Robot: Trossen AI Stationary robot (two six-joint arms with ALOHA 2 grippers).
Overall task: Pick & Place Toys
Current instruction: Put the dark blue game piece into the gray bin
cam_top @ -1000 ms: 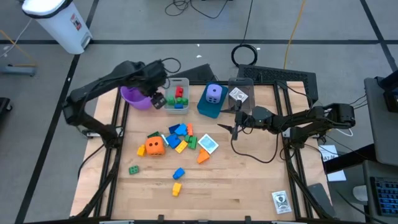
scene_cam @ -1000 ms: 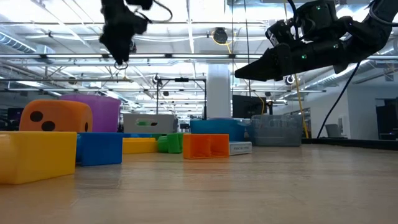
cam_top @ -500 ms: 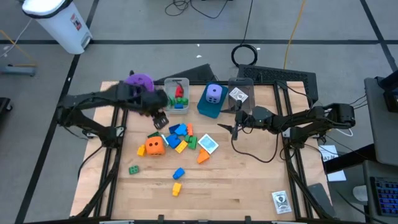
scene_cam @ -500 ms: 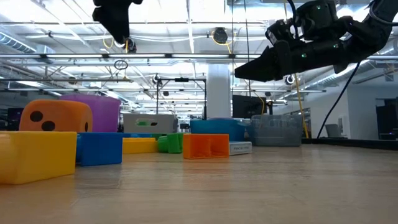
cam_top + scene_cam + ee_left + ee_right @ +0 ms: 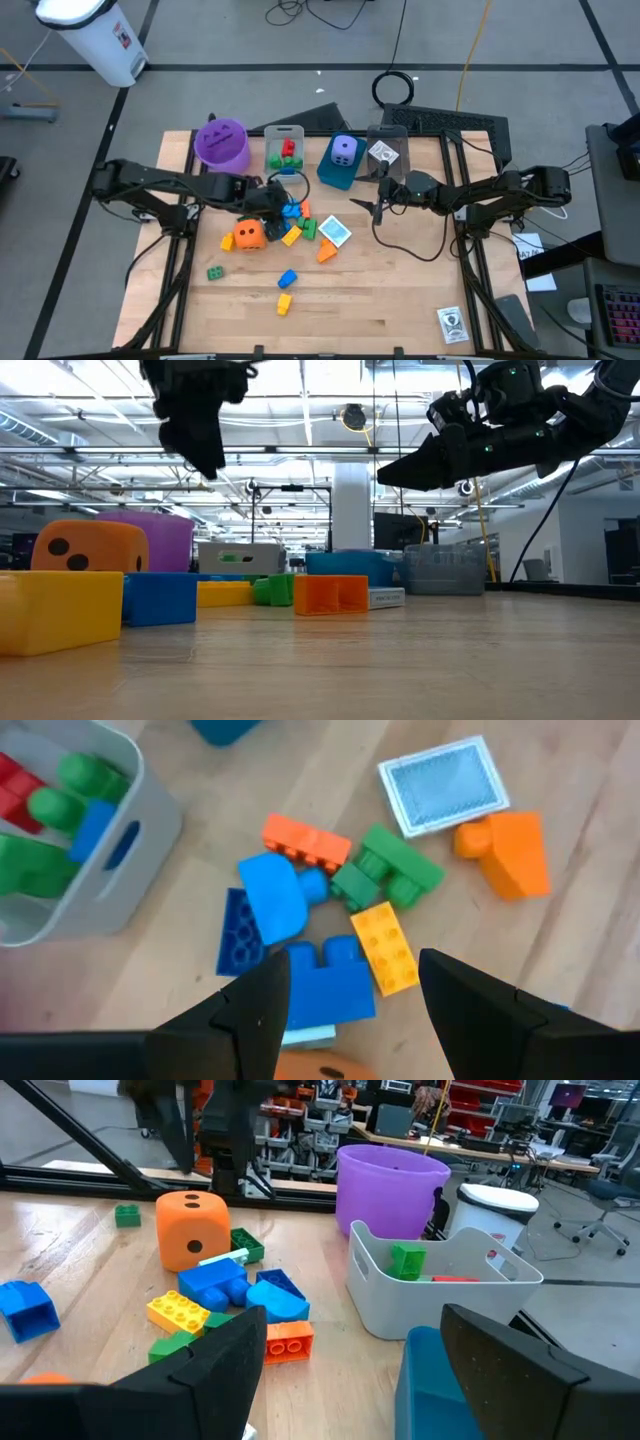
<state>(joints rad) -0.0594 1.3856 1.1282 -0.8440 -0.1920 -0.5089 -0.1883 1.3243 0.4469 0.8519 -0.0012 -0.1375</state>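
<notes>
Bricks look light, rigid and smooth; the blue two-stud brick (image 5: 322,982) directly beneath the left gripper (image 5: 350,995) should be pinched across its flat sides. Fingers (image 5: 258,1010) stand apart, empty, above the pile on the tabletop (image 5: 380,290). Farther right, the right gripper (image 5: 377,207) hovers open, holding nothing.

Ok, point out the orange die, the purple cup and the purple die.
orange die (image 5: 249,235): high view, on its top face.
purple cup (image 5: 221,146): high view, on its wall near the rim.
purple die (image 5: 343,150): high view, on its dotted top face, in the blue bin.
</notes>
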